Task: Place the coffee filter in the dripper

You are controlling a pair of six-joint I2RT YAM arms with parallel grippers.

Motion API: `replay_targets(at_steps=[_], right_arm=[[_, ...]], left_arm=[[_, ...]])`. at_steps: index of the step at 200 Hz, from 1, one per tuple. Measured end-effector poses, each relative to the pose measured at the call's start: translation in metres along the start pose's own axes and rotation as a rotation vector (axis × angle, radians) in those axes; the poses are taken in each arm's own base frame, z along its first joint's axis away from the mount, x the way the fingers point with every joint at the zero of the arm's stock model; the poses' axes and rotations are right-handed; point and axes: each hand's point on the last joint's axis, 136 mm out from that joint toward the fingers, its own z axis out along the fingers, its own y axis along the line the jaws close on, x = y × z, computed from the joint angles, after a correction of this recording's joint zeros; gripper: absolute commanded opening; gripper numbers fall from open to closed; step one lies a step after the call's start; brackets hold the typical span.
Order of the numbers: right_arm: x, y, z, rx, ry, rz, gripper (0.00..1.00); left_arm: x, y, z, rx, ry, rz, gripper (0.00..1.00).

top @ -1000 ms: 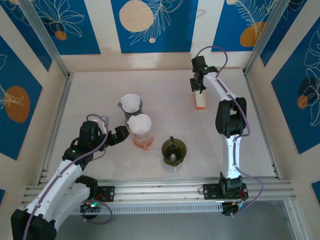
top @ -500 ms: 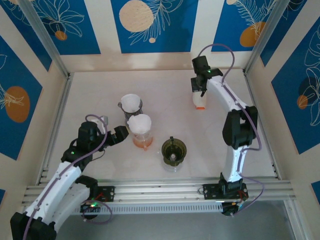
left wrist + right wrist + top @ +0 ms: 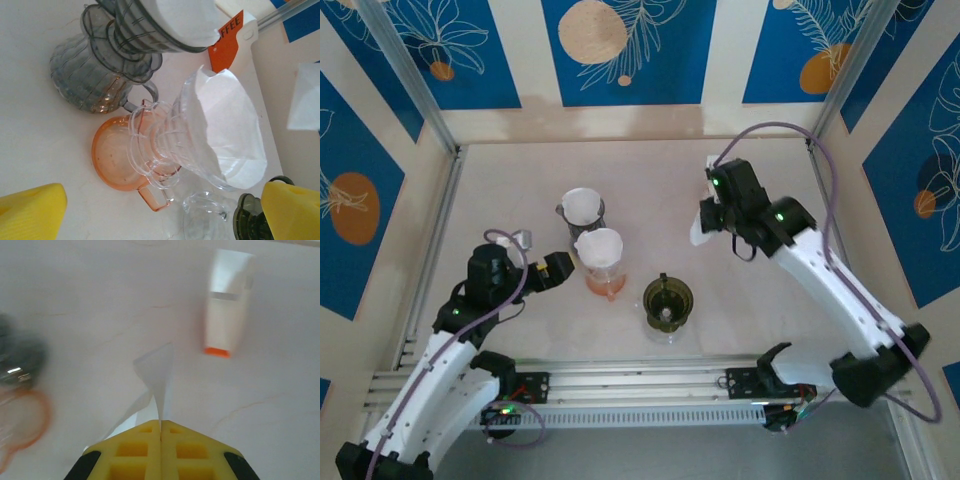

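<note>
Paper coffee filter (image 3: 155, 370), seemingly light, floppy and crushable, hangs pinched at its edge in the clenched right gripper (image 3: 161, 422). The left gripper (image 3: 548, 270) stands released.

Three drippers (image 3: 667, 298), three filters (image 3: 230, 125), one box (image 3: 227, 315)

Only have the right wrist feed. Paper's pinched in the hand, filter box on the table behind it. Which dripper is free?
Observer: The dark green dripper, the one nearest the arm bases, has nothing in it.
Operator: The other two?
Observer: The grey dripper and the clear dripper on the orange server are both already lined.
Operator: Left arm in the way?
Observer: The left hand is wide open close beside the clear dripper, off to the left of the green one.
</note>
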Motion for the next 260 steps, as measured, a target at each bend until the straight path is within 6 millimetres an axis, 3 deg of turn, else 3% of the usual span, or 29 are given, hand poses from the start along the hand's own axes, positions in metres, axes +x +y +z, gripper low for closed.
replay_targets(at_steps=[21,44,82,111,159,228,260], right_arm=[[0.017,0.03,-0.04,-0.141,0.033,-0.031,0.0],[0.042,0.053,-0.068,-0.245,0.137,-0.055,0.0],[0.067,0.063,-0.11,-0.354,0.298,-0.013,0.0],[0.084,0.072,-0.127,-0.416,0.429,0.027,0.0],[0.102,0.092,-0.112,-0.446,0.64,0.083,0.0],[0.101,0.08,-0.061,-0.311,0.794,0.182,0.0],[0.103,0.08,-0.041,-0.24,0.838,0.152,0.0]], left_arm=[[-0.003,-0.006,-0.005,0.012,-0.007,0.023,1.0],[-0.005,-0.011,-0.01,0.021,-0.006,0.033,1.0],[-0.004,-0.015,-0.011,0.039,0.002,0.033,1.0],[-0.004,-0.02,-0.011,0.062,0.009,0.029,1.0],[-0.005,-0.028,-0.008,0.106,0.017,0.026,1.0],[0.002,-0.039,0.0,0.167,0.081,0.027,0.97],[0.014,-0.06,0.004,0.22,0.142,0.084,0.98]])
